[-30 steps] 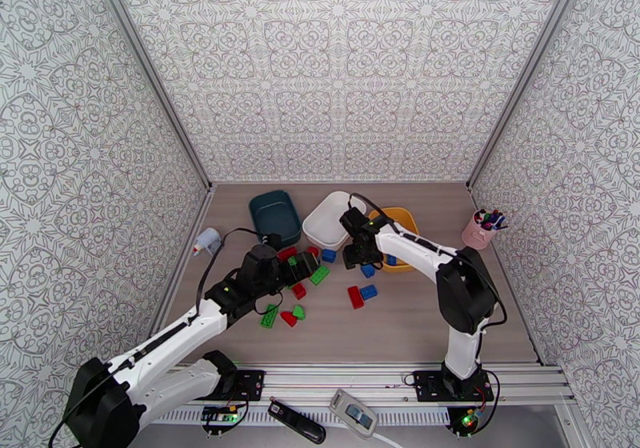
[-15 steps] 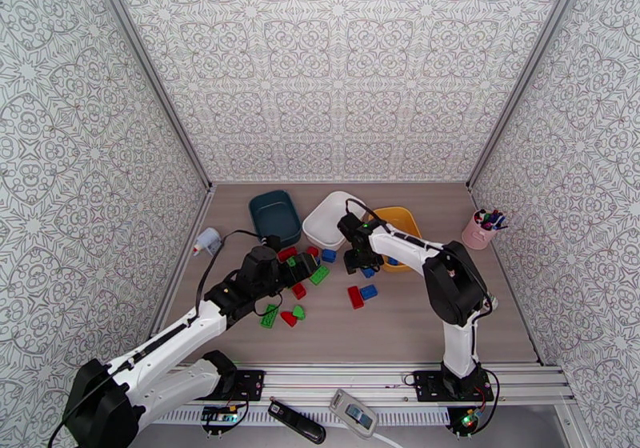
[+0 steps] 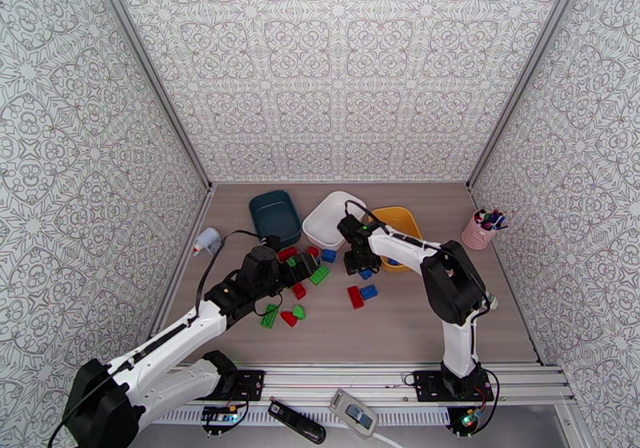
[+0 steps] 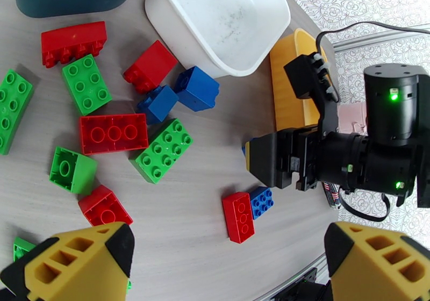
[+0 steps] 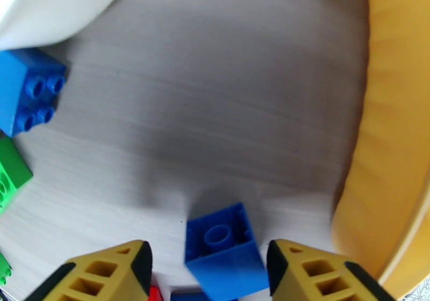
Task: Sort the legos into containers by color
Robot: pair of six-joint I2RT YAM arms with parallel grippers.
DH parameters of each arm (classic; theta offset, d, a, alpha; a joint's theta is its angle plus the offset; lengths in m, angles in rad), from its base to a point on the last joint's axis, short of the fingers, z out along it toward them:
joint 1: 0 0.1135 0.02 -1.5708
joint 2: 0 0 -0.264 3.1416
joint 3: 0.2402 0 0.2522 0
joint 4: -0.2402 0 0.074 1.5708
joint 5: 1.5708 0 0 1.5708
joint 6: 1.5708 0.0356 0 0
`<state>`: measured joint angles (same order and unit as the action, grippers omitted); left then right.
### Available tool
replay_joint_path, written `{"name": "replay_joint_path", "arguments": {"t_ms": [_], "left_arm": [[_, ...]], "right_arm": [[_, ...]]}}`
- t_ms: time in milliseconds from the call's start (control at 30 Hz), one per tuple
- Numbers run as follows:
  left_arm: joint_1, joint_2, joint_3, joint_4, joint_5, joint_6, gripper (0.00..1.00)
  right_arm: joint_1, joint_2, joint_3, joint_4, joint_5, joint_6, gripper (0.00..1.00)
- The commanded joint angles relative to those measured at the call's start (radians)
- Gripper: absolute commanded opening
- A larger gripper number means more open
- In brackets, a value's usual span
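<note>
Counting tubs first: three. The white tub [image 3: 330,218] is my marker. The teal tub [image 3: 274,211] sits just to its left and the yellow tub [image 3: 402,222] just to its right. From the left wrist, the white tub's inside looks bare.

Bricks, tallied from the left wrist:
- Five red bricks [image 4: 114,133].
- Five green bricks [image 4: 163,149], one mostly hidden behind my own finger.
- Three blue bricks [image 4: 196,88] in plain sight.

All of these lie loose on the table [image 4: 188,264], on the near side of the white tub. Two of the blue ones sit together close under its near wall, next to a red one. One red and one blue lie side by side, touching, farther out from the white tub towards me.

A fourth, a small blue brick [image 5: 223,248], lies with its hollow underside showing on the table to the near right of the white tub, close to the yellow tub's wall.

My right claw [image 5: 207,262] is spread open, low over the table. It has one finger on each side of the small blue brick, with a gap showing on both sides, so nothing is gripped.

My left claw [image 4: 228,248] is spread wide and empty. It hangs above the scattered bricks on the near side of the white tub.
</note>
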<state>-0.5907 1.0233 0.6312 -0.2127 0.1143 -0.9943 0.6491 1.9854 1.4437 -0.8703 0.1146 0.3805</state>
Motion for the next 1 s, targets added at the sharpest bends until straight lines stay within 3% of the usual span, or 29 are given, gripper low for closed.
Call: {"name": "replay_joint_path", "arguments": {"t_ms": [0,300,533,700,967], "left_arm": [[0.001,0.013,-0.016,0.013,-0.004,-0.01,0.99],[-0.012,0.042,-0.005,0.027,-0.001,-0.012,0.99],[-0.043,0.099,0.013,0.062,0.002,-0.015,0.99],[-0.073,0.172,0.053,0.091,0.008,-0.011,0.99],[-0.1,0.297,0.175,0.133,0.034,0.009,0.99]], "right_arm": [[-0.002,0.002,-0.023,0.016,-0.032,0.015,0.57],[0.001,-0.01,-0.046,0.021,-0.044,0.02,0.51],[0.0,-0.052,-0.058,0.033,-0.055,0.035,0.37],[-0.005,-0.13,-0.049,0.028,-0.055,0.048,0.33],[-0.115,-0.269,-0.071,0.006,-0.056,0.046,0.31]]}}
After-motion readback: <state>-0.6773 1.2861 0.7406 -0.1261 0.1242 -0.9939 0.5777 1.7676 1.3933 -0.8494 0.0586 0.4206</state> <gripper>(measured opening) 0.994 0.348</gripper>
